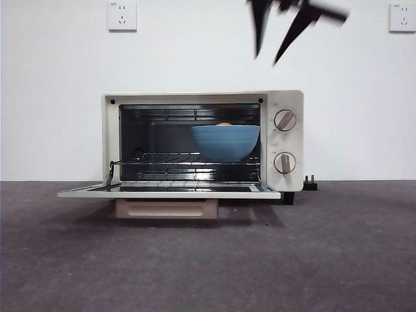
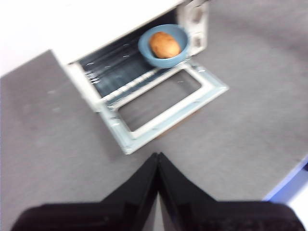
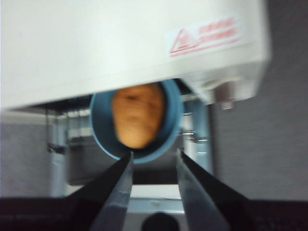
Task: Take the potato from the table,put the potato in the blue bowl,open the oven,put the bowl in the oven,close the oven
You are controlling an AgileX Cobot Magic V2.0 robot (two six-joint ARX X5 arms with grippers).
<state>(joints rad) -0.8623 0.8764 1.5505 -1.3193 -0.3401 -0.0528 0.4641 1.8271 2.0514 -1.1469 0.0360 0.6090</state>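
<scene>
The cream oven stands at the back of the table with its door folded down flat. Inside, on the wire rack's right side, sits the blue bowl with the orange-brown potato just showing over its rim. The left wrist view shows the potato lying in the bowl. My right gripper is open above the oven's top, looking down on the bowl and potato; it appears blurred in the front view. My left gripper is shut and empty, high over the table in front of the oven.
The beige door handle hangs below the lowered door, close to the table. A black plug lies beside the oven's right foot. Two wall sockets sit on the white wall. The table's edge shows in the left wrist view.
</scene>
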